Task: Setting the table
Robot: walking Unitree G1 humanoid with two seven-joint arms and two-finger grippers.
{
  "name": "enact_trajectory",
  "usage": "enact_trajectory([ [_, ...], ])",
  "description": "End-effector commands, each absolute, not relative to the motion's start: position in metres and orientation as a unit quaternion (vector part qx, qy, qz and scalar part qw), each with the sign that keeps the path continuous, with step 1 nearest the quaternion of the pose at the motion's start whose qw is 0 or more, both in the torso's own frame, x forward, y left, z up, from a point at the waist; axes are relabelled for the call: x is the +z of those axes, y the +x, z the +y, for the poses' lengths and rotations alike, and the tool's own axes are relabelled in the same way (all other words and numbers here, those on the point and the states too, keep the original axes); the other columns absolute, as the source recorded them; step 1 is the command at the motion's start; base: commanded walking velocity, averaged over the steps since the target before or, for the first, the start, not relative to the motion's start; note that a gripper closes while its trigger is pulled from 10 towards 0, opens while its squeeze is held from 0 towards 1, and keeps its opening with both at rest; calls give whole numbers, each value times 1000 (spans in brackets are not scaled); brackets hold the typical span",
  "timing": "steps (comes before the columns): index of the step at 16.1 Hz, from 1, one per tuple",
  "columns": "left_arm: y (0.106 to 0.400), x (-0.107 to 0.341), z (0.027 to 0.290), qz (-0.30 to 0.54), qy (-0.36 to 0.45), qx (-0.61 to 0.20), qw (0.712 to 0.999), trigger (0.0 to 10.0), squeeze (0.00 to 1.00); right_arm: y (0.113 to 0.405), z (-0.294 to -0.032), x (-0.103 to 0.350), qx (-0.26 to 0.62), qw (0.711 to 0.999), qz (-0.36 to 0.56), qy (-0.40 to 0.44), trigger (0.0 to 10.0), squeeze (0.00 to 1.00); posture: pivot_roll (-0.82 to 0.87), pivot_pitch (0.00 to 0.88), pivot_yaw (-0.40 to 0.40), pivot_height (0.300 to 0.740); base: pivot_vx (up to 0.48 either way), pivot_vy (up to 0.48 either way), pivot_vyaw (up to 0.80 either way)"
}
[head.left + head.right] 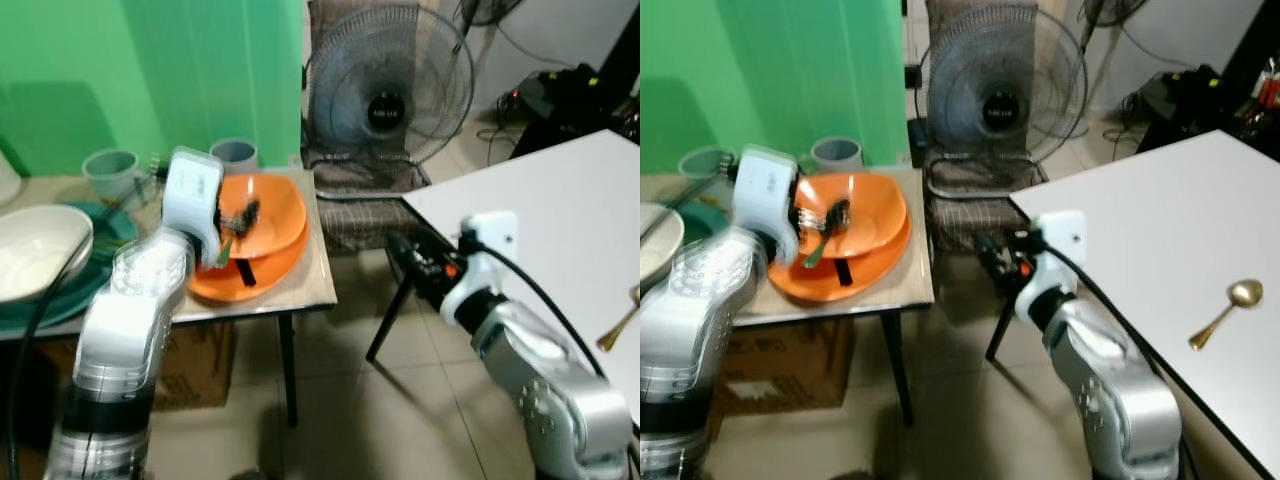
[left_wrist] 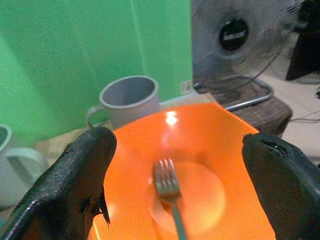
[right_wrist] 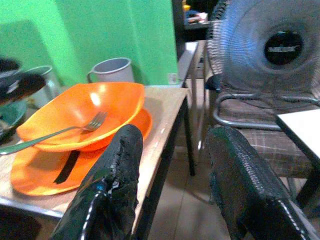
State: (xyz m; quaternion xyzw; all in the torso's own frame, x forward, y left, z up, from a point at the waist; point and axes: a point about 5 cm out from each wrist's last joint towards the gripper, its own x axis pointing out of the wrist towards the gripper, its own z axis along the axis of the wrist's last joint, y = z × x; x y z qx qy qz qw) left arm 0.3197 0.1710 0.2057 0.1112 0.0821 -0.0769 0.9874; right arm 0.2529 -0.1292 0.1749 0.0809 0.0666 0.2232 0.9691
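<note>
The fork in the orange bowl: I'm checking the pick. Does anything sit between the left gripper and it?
Nothing visible does. The silver metal fork lies uncovered in the orange plastic bowl, below the open left gripper.

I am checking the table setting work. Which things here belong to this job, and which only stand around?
For the job: orange bowl, fork lying in it, orange plate beneath, grey mug, white bowl, gold spoon on the white table, open left gripper.

Just standing around: fan, cardboard box.
</note>
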Motion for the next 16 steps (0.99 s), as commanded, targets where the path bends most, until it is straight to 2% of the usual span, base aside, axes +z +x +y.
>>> enact_trajectory([
  [1,328,200,173,116,105,-71,985,10000,275,254,-128,173,241,964,82,76,10000,0,-35,17,-49,740,0,0,0],
  [2,341,200,176,157,84,-60,982,10000,0,255,-127,175,266,958,96,56,10000,0,-40,14,-45,740,0,0,0],
  [3,349,195,179,204,78,-54,974,10000,0,254,-126,177,293,949,106,43,10000,0,-45,10,-43,740,0,0,0],
  [8,366,184,182,317,65,-60,944,10000,0,255,-136,186,351,927,129,10,10000,0,-45,7,-42,740,0,0,0],
  [10,371,188,178,340,48,-83,935,10000,0,257,-141,190,360,923,134,9,10000,0,-34,7,-45,740,0,0,0],
  [16,382,184,166,366,75,-134,918,10000,0,253,-140,188,383,910,156,19,10000,0,-37,3,-35,740,0,0,0],
])
